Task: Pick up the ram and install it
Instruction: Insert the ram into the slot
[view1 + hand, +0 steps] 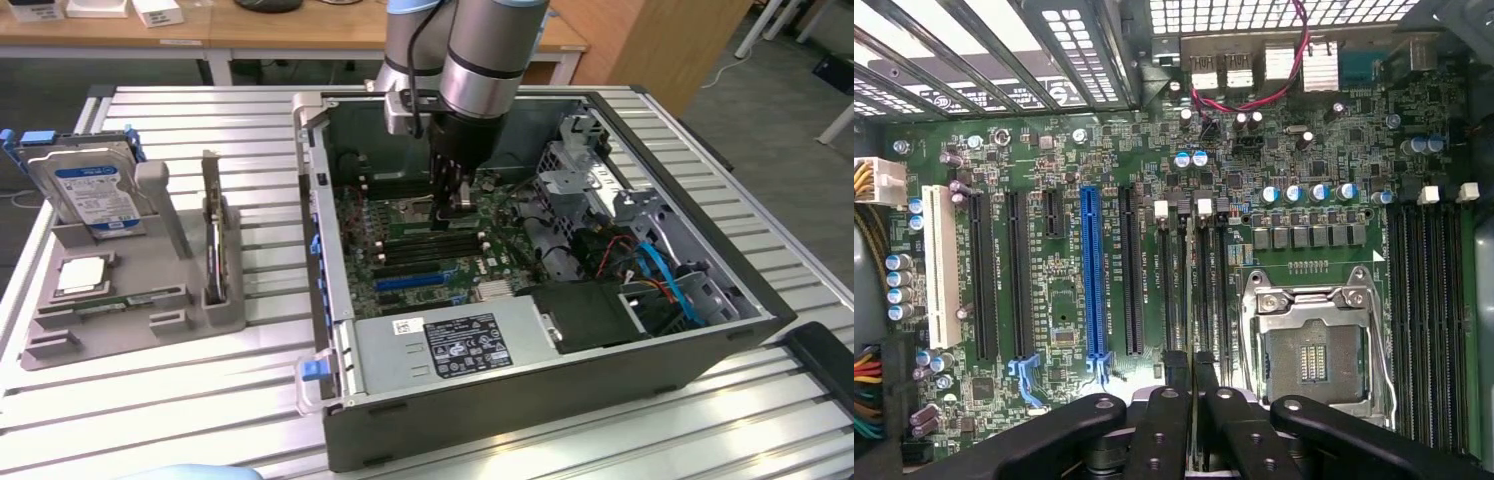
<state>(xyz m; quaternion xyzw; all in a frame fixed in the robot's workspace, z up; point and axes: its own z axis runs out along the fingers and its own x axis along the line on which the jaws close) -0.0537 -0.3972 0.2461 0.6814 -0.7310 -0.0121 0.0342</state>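
**Ram in hand, gripper shut over the board**

You are at the install step, as I judge it, and it is not yet done. Your gripper (455, 214) hangs inside the open computer case (561, 395), low over the memory slots (1184, 280) beside the empty processor socket (1316, 352). Its fingers (1166, 400) are pressed together, with the thin ram stick, seen edge-on, between them. The ram (127, 300) is held in the gripper, over the memory slots. Its long axis runs roughly in line with the slots. A pick, I'd judge, calls for spread fingers brought over the stick and closed across its narrow width
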